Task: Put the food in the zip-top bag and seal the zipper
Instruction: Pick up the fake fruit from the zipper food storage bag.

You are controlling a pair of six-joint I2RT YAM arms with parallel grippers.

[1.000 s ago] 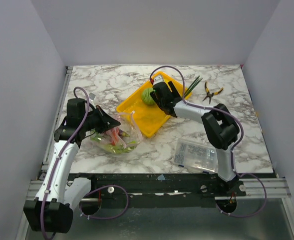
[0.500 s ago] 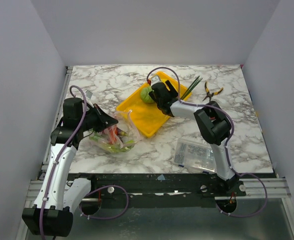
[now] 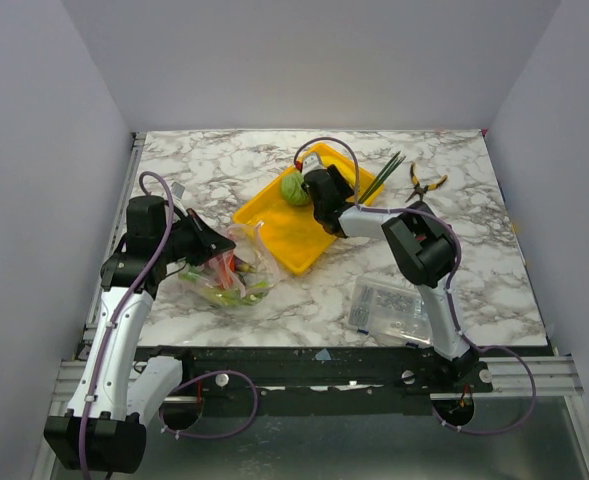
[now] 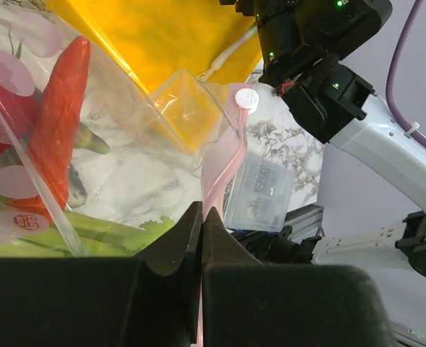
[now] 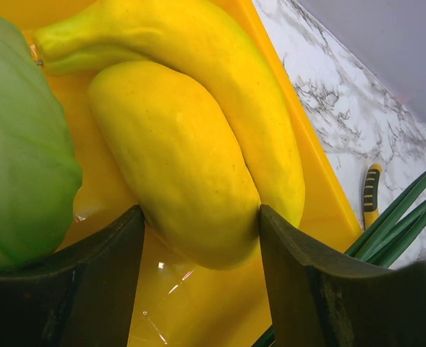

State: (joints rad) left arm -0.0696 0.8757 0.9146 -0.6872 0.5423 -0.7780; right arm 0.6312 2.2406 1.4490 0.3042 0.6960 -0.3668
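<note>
The zip-top bag lies at the left of the table with a red pepper and green pieces inside. My left gripper is shut on its pink zipper, holding the mouth up. In the yellow tray, my right gripper has a finger touching each side of the yellow mango below a yellow banana. A green leafy ball rests just left of them. From above, the right gripper covers the mango and banana, with the green ball beside it.
A rigid clear box of small parts sits at the front right. Yellow-handled pliers lie at the back right, and green leek stalks lie beside the tray's far edge. The tray's rim runs close past the right finger.
My right gripper has gone lower into the tray's back corner and its fingers have closed in onto the mango. The left arm keeps the bag's mouth pinched and has barely shifted.
</note>
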